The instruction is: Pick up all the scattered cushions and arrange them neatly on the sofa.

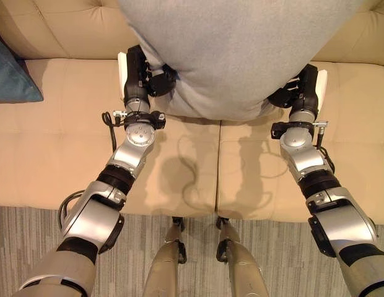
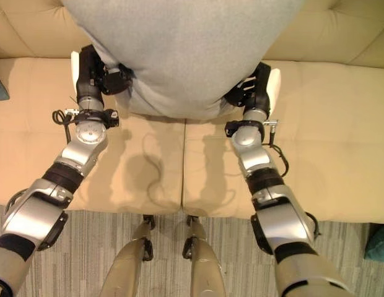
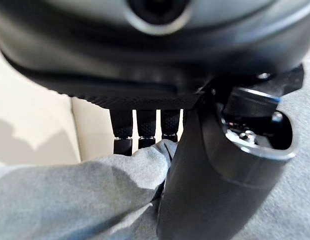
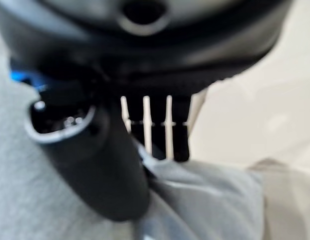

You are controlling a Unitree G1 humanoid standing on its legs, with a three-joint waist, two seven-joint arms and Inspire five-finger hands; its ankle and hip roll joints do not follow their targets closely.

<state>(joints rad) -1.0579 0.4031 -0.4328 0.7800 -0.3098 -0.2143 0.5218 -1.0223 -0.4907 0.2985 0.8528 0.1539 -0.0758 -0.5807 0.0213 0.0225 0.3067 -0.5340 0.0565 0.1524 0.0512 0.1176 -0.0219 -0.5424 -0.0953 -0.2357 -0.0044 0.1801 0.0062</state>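
A large grey cushion (image 1: 229, 55) hangs over the beige sofa (image 1: 56, 154), held between both hands. My left hand (image 1: 137, 77) grips its left lower corner, and my right hand (image 1: 303, 86) grips its right lower corner. In the left wrist view the thumb (image 3: 210, 190) lies over the grey cushion (image 3: 70, 200) with the fingers (image 3: 140, 130) behind the fabric. The right wrist view has the thumb (image 4: 95, 160) pressed on the grey cushion (image 4: 205, 200) the same way. The cushion's lower edge hangs above the seat, near the backrest.
A dark blue cushion (image 1: 12, 74) leans at the sofa's left end. A teal cushion (image 2: 378, 244) lies on the striped grey carpet (image 1: 31, 229) at the lower right. The sofa seat in front of the held cushion is bare.
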